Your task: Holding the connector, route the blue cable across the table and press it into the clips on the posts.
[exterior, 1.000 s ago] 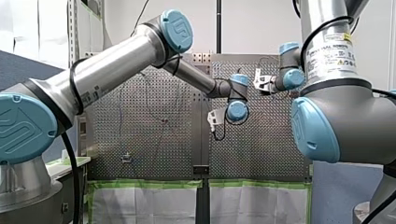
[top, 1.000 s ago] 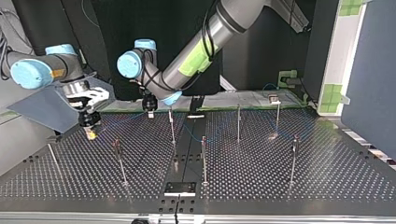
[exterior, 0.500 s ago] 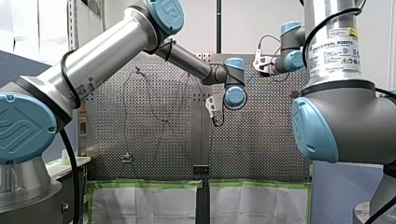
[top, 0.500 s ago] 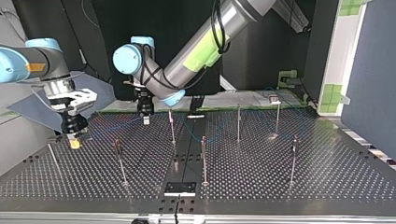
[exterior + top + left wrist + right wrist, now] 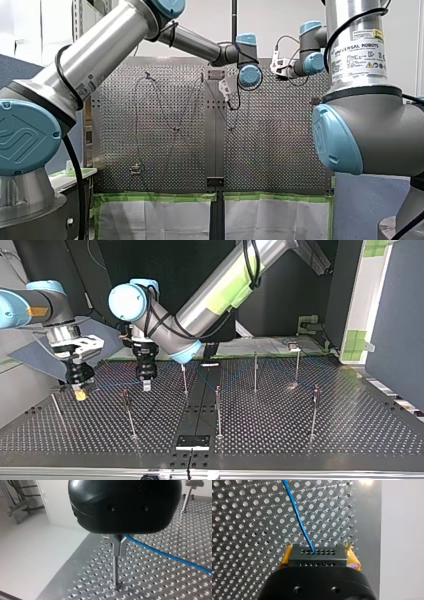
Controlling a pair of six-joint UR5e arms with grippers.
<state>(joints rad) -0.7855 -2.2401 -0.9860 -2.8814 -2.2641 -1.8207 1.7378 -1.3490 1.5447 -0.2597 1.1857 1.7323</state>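
A: What might fail here?
B: Too much pull: the black connector (image 5: 315, 560) could twist out of my right gripper's (image 5: 318, 555) yellow pads (image 5: 284, 558), clamped on it; or the blue cable (image 5: 299, 517) could ride past the post (image 5: 115, 572).
A: Where's the cable?
B: It leaves the connector ahead of that gripper, then runs through my left gripper's (image 5: 118, 547) closed metal fingers (image 5: 115, 545); the post stands just beyond.

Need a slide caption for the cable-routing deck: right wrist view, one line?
Right gripper with yellow-padded fingers clamps the black connector; its blue cable runs ahead over the perforated table.
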